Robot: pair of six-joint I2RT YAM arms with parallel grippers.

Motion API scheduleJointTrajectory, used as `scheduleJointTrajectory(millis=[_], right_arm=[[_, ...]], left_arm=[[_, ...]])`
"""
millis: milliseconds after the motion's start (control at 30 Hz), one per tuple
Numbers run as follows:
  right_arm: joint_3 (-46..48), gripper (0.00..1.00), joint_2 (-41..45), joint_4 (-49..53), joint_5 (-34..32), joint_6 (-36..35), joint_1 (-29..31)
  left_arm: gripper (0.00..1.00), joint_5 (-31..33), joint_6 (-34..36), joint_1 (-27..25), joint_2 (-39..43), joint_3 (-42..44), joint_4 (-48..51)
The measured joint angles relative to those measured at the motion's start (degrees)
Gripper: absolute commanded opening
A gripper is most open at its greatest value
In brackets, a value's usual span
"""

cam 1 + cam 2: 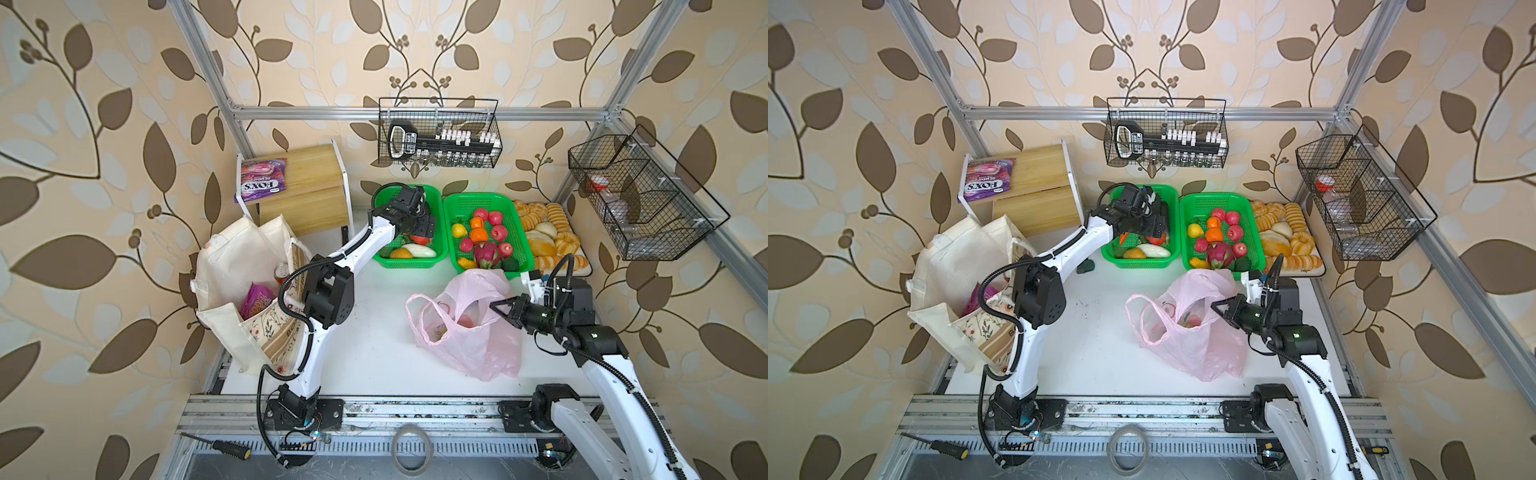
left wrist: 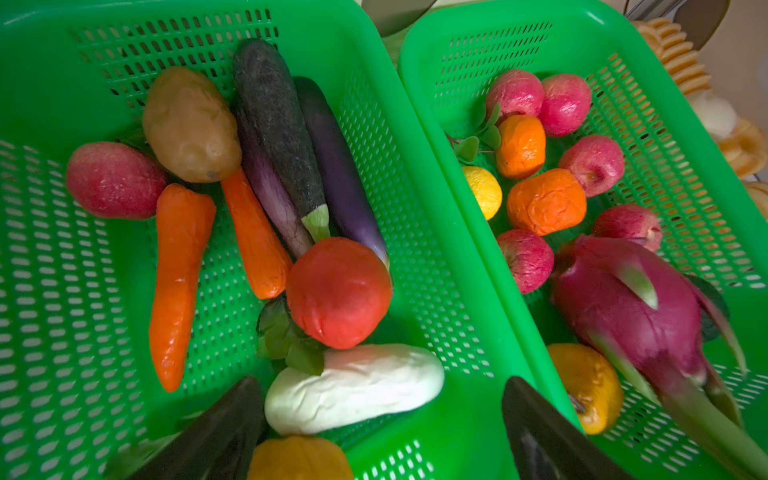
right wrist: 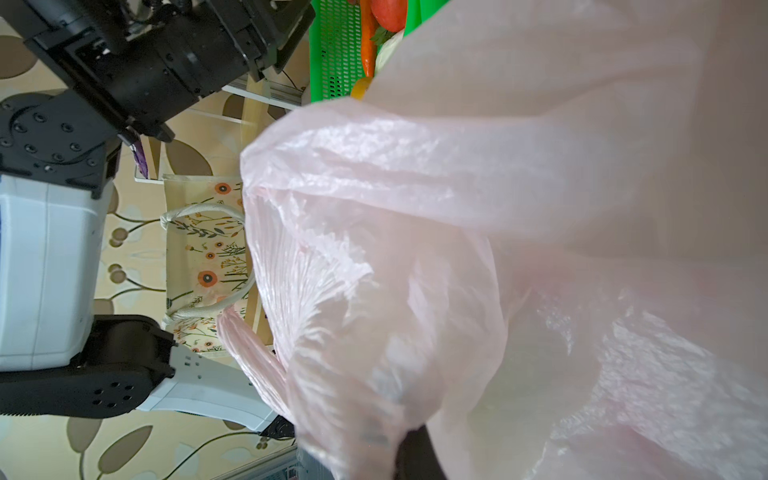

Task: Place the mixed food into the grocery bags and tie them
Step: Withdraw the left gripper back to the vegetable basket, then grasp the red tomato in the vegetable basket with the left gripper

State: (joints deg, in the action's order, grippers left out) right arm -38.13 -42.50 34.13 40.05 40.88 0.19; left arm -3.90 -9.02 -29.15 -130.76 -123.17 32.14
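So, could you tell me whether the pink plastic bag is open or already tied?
Open, not tied: the pink plastic bag gapes, one handle loop lying loose, while the right gripper is shut on its rim.

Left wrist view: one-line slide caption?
Open left gripper above the green basket of vegetables, potato and carrots among them.

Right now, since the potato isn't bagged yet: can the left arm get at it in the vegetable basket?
Probably yes: on the left arm the jaws hang open over that basket, and the potato lies uncovered.
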Motion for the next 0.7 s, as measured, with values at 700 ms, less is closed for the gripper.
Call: scheduleJointTrajectory(millis=[700], right_arm=[[-1.1, 0.0, -1.8, 0.0, 0.9, -0.5, -0.1]], left_arm=[[0.6, -0.2, 2.4, 0.7, -12.3, -5.7, -0.6]])
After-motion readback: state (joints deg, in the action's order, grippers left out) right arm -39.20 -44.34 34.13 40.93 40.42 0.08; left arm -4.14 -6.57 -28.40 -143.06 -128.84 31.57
